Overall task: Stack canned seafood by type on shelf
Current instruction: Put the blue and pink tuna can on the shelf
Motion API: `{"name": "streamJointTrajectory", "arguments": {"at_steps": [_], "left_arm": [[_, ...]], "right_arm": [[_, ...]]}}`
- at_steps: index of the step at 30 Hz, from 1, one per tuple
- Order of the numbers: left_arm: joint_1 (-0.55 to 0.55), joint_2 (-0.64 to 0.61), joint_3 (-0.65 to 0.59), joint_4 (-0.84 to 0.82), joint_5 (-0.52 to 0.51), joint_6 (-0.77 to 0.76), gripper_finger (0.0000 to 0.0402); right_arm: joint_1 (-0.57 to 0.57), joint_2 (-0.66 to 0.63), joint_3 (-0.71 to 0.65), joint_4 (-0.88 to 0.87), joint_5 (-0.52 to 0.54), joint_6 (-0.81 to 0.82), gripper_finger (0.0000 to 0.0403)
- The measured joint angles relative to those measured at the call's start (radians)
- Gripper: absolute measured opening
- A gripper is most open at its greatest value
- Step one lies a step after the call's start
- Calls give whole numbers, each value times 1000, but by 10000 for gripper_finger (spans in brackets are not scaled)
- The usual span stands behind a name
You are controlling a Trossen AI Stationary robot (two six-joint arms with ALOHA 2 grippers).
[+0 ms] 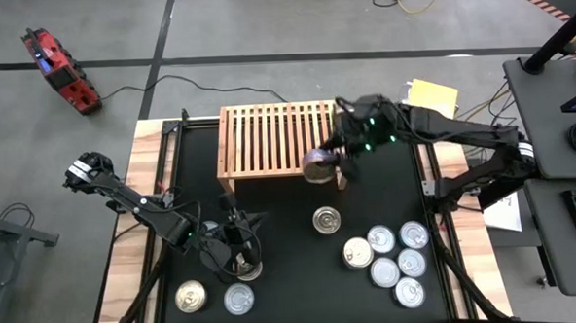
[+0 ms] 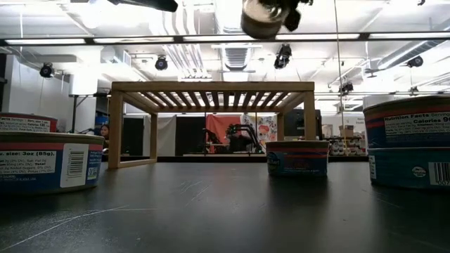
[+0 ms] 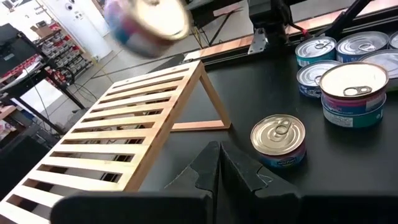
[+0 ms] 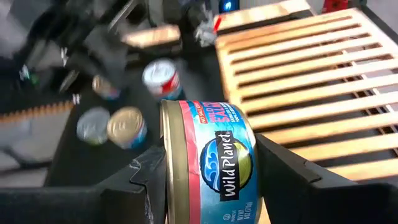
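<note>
Right gripper (image 4: 205, 174) carries a can (image 4: 208, 162) in the air over the shelf's (image 1: 267, 133) near right corner, clamped across its flat ends.

The can looks rigid, smooth-sided and fairly hefty for its size, so it probably slips if pinched on the label; the grip across lid and base seems the safer hold, though it must be turned flat before it is set on the slats. The shelf top is bare. On the tabletop (image 1: 282, 249) one can (image 1: 327, 219) stands alone ahead of the shelf, a cluster (image 1: 389, 254) sits to the right, and two more (image 1: 214, 298) lie near the left gripper (image 1: 241, 249), which rests closed and empty just over another can, well apart from the drop path.
</note>
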State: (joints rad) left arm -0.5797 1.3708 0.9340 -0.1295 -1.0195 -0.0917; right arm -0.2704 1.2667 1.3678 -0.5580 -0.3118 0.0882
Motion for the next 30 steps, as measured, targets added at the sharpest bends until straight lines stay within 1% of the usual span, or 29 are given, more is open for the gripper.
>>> {"name": "streamJointTrajectory", "arguments": {"at_steps": [5, 8, 11, 16, 26, 30], "left_arm": [[0, 0, 0, -22, -2, 0, 0], [1, 0, 0, -26, -3, 0, 0], [2, 0, 0, -26, -13, -3, 0], [1, 0, 0, -29, -16, -6, 0], [1, 0, 0, -29, -18, -23, 0], [1, 0, 0, -29, -18, -23, 0]], "right_arm": [[-143, 77, 0, 36, -118, 75, 183], [-206, 130, 0, 68, -185, 143, 183], [-235, 173, 0, 83, -191, 181, 183], [-254, 219, 0, 99, -195, 182, 183], [-254, 230, 0, 101, -186, 183, 184], [-254, 230, 0, 102, -186, 191, 222]]}}
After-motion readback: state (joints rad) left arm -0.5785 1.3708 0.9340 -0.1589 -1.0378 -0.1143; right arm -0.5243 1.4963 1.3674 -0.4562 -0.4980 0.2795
